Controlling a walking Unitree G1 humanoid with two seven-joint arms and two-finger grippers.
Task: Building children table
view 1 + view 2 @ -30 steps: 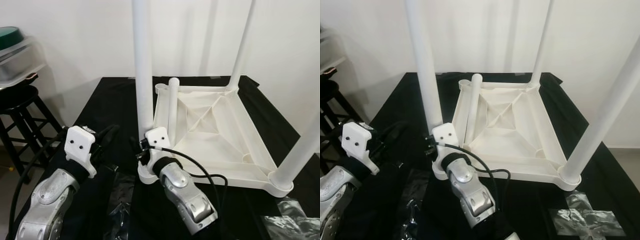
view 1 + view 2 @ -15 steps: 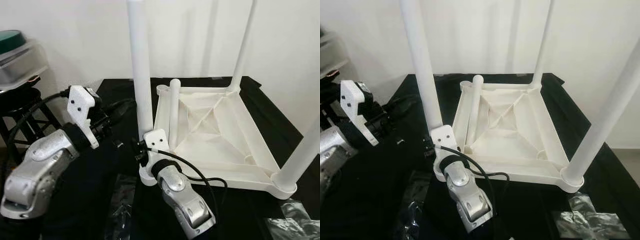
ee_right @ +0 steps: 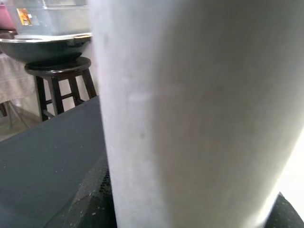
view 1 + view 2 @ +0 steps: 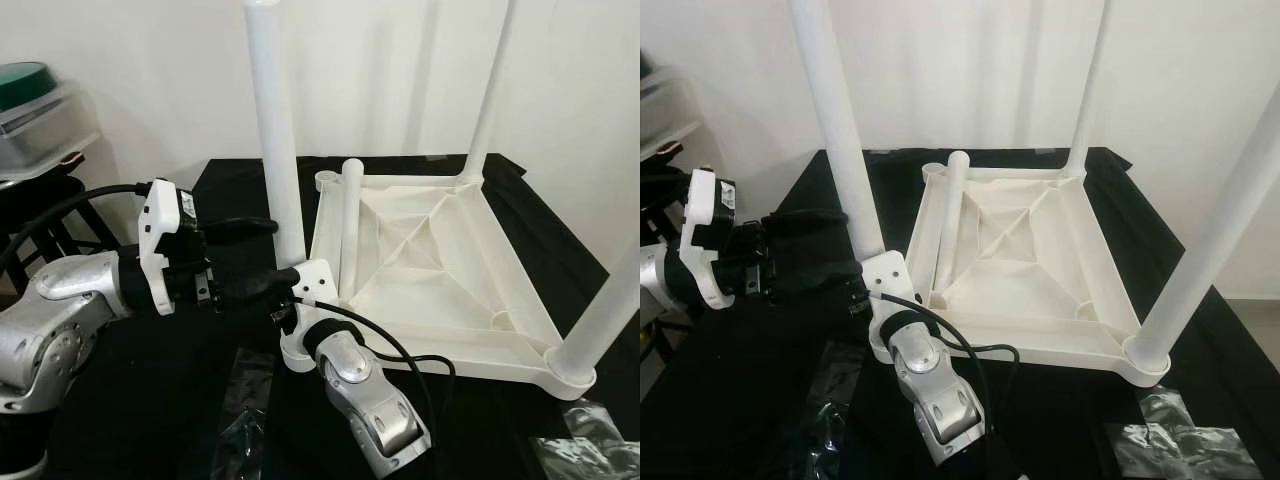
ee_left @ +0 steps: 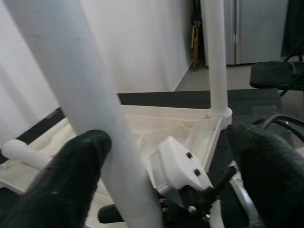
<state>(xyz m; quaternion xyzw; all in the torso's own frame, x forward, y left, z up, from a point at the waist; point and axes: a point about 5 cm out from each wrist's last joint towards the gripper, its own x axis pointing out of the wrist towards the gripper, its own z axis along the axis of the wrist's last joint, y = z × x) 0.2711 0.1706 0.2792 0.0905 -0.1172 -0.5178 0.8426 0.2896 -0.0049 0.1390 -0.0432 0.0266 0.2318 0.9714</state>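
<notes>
A white children's table [image 4: 470, 358] lies upside down on a black surface. Three legs stand upright in its corners: the near-left leg [image 4: 272, 120], a far leg [image 4: 490, 90] and a near-right leg [image 4: 610, 310]. A loose fourth leg [image 4: 347, 225] leans inside the tabletop by the far-left corner. My left gripper [image 4: 280, 250] comes in from the left, open, its black fingers [image 5: 71, 180] on either side of the near-left leg. My right gripper [image 4: 291, 300] sits low at that leg's base, shut on the leg [image 3: 190, 109].
A black stool [image 4: 40, 195] carrying a green-lidded container [image 4: 25, 105] stands at the left. Crumpled clear plastic [image 4: 240, 400] lies on the black surface at the front, with more plastic [image 4: 585, 445] at the front right. A white wall runs behind.
My left arm has risen from the front left and swung right, so its open fingers now straddle the near-left leg. The right gripper stays at the leg's base.
</notes>
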